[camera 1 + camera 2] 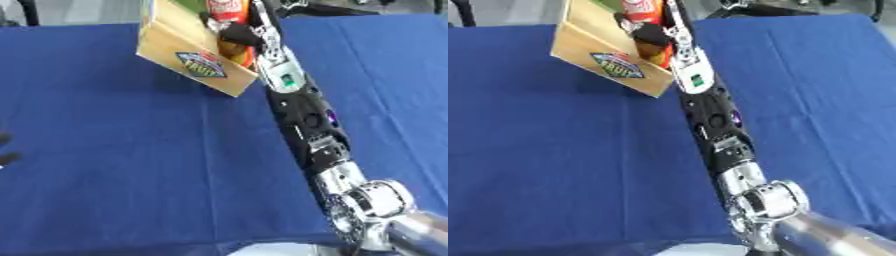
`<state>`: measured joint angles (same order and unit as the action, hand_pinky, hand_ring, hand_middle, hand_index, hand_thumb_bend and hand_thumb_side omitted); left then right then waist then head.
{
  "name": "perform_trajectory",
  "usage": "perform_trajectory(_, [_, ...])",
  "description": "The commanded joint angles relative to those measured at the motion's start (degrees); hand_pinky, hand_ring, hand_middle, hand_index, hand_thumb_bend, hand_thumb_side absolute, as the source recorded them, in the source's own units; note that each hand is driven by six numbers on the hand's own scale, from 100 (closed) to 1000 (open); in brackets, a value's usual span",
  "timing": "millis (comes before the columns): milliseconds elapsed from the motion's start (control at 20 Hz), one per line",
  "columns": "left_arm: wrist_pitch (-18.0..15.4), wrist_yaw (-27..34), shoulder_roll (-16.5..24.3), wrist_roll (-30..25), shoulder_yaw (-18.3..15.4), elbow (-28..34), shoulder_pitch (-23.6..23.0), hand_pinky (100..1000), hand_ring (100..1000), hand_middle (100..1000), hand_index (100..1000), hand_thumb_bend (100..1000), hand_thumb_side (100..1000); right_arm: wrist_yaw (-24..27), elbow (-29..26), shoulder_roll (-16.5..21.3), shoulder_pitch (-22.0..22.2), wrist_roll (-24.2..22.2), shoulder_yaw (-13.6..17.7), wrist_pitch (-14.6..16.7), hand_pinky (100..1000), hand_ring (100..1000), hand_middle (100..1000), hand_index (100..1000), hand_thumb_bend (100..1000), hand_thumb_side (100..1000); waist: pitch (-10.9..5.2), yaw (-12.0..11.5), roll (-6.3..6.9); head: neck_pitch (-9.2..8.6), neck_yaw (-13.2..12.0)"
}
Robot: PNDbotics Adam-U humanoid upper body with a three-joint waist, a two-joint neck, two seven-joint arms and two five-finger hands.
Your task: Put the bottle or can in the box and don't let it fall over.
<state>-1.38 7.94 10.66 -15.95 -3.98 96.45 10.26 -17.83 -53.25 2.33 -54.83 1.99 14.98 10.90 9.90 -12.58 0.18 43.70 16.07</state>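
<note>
A red can or bottle [227, 9] with a white label stands inside the wooden box [188, 56] at the far middle of the bench [131, 165]. Its top runs out of the picture. It looks upright.

The right robot hand [238, 34] reaches into the box from the near right. Its dark fingers are curled around the middle of the red can. Something orange or yellow shows right under the fingers, and they seem to wrap around it. That bit is part of the red can.

The box is open on top. Its near wall is tilted toward the camera and has a blue and yellow sticker [619, 65] on it. The box's near corner sits just beside the right arm [306, 115], so the arm blocks the right side of the box.

The arm is long, black and silver. It crosses the bench from the lower right corner up to the box.

The bench has a blue cloth on it. There is a lot of open blue room to the left of the box and in front of it. There is also open room to the right of the arm.

A small dark bit of the left robot hand [5, 150] shows at the left edge of the left eye view. I cannot tell how it is held.
</note>
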Motion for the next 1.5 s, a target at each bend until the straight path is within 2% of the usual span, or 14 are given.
perform_trajectory(50, [-0.1,0.4,0.6,-0.3,0.3,1.1,0.7,795,917,919,919,408,1000,0.5,-2.8,-0.7,-1.9,-1.0,-1.2,0.7,529,514,418,518,391,100,-0.59,-0.2,0.15,-0.51,0.4])
perform_trajectory(300, [0.0,0.3,0.5,-0.4,0.4,1.0,0.7,795,917,918,919,409,1000,0.2,-4.7,-2.3,-2.4,-2.6,-2.3,0.6,530,515,419,519,398,100,-0.65,-0.6,0.05,-0.53,0.8])
perform_trajectory(350, [0.0,0.3,0.5,-0.4,0.4,1.0,0.7,795,917,918,919,407,1000,0.1,-4.7,-2.5,-2.4,-2.8,-2.4,0.5,530,516,419,519,463,100,-0.67,-0.7,0.02,-0.52,0.9])
perform_trajectory(400, [0.0,0.3,0.4,-0.4,0.4,1.0,0.7,795,917,918,919,410,1000,-0.1,-4.6,-2.8,-2.3,-3.0,-2.5,0.4,530,516,420,519,401,100,-0.69,-0.8,-0.03,-0.52,1.0])
perform_trajectory(600, [0.0,0.3,0.4,-0.4,0.4,1.0,0.7,795,917,918,919,411,1000,-1.2,-3.3,-3.4,-1.6,-3.5,-2.5,0.1,547,557,457,549,455,100,-0.72,-1.0,-0.23,-0.64,1.0])
perform_trajectory(700, [0.0,0.3,0.4,-0.4,0.3,1.0,0.7,795,917,918,919,412,1000,-2.0,-2.7,-3.4,-1.2,-3.7,-2.5,0.2,598,679,539,619,527,114,-0.71,-1.1,-0.32,-0.66,1.0])
perform_trajectory(750, [0.0,0.3,0.4,-0.4,0.3,1.0,0.6,795,917,918,919,412,1000,-2.6,-2.5,-3.3,-1.1,-3.8,-2.5,0.2,648,766,627,696,575,175,-0.70,-1.1,-0.36,-0.67,0.9])
perform_trajectory(850, [0.0,0.3,0.4,-0.3,0.3,1.0,0.6,795,917,917,919,412,1000,-3.4,-2.3,-3.3,-0.8,-3.8,-2.4,0.5,724,866,751,815,640,238,-0.69,-1.1,-0.44,-0.71,0.9])
perform_trajectory(950, [0.1,0.3,0.5,-0.3,0.2,1.0,0.7,795,916,917,919,412,1000,-4.1,-2.2,-3.1,-0.6,-3.8,-2.3,0.9,792,944,845,888,702,257,-0.68,-1.0,-0.50,-0.76,0.9])
perform_trajectory(1150, [0.1,0.2,0.5,-0.2,0.1,1.0,0.6,795,915,915,918,413,1000,-5.0,-2.5,-2.7,-0.4,-3.5,-2.0,1.7,845,986,908,927,772,297,-0.65,-0.7,-0.52,-0.83,0.9])
perform_trajectory(1500, [0.0,0.1,0.7,0.1,-0.2,1.0,0.4,795,914,914,918,415,1000,-3.6,-5.3,-0.2,-0.4,-2.4,-2.1,2.6,846,979,923,939,768,355,-0.63,0.6,-0.55,-0.76,0.4])
